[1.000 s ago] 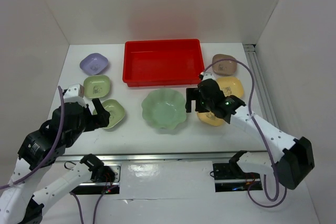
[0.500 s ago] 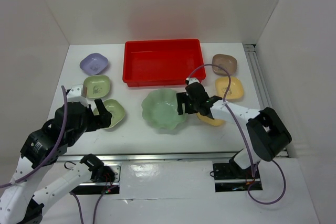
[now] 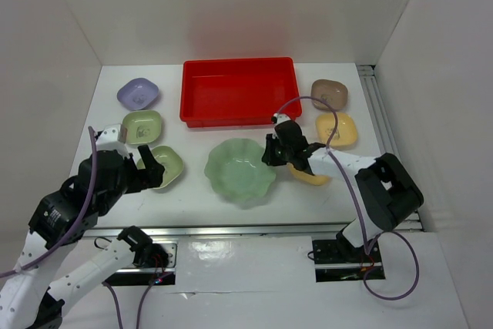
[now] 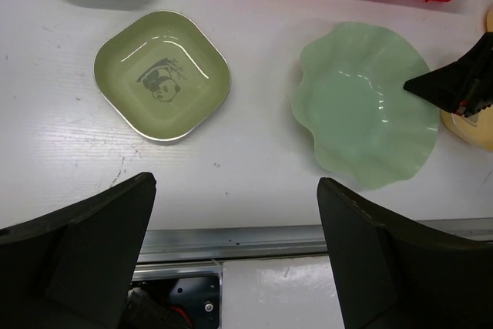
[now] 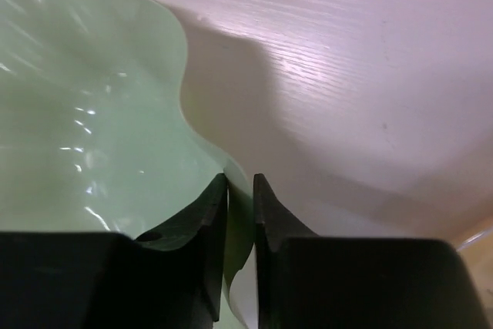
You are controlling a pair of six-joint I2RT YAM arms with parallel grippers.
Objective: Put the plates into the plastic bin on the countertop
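Since a second ago the right gripper has left the nearer yellow dish and reached the right edge of the large pale green scalloped dish, which has slid a little away from the red plastic bin. Its fingers now pinch the wavy rim, one inside and one outside. The dish lies on the countertop in front of the bin, so I think lifting comes next. The left gripper is spread wide above a small green dish.

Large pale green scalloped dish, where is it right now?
Top view: the large scalloped dish is mid-table, just in front of the red bin, its right rim pinched by the right hand.
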